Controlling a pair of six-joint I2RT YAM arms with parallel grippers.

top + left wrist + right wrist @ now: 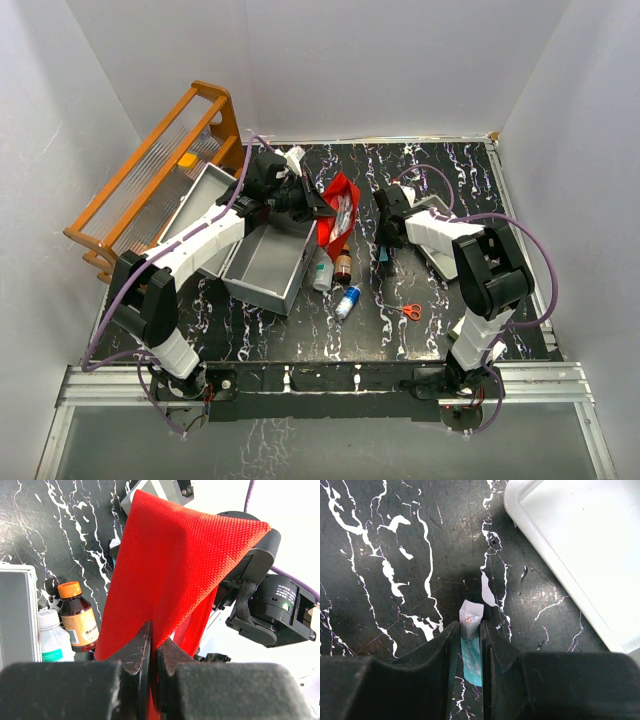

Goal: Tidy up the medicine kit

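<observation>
Left end effector (157,635): jaws clamped tight on the lower edge of a red mesh fabric pouch (175,555), which hangs lifted over the black white-veined marble desk (395,555). The pouch fills most of the left wrist view and hides much behind it. Its front face cannot be read there.

Right end effector (470,630): jaws narrow, tips down at the desk, with a small teal-and-white foil sachet (470,612) between them. The fingers lie against or just beside its long edges, and I cannot tell whether they press. The sachet's lower end shows between the fingers. A pale shallow tray (545,545) lies just to the right, cut off by the frame.

The large light-grey rectangular medicine kit (255,288) sits open at desk left, and the left arm crosses over it. Its raised lid leans toward an orange wooden rack (215,105).

Just right of the kit stand a brown bottle with an orange cap (75,612) and a white bottle with a teal label (52,637), touching or nearly so. Near them a blue-and-white bottle (347,300) lies on its side. Red-handled scissors (411,311) lie further right.
</observation>
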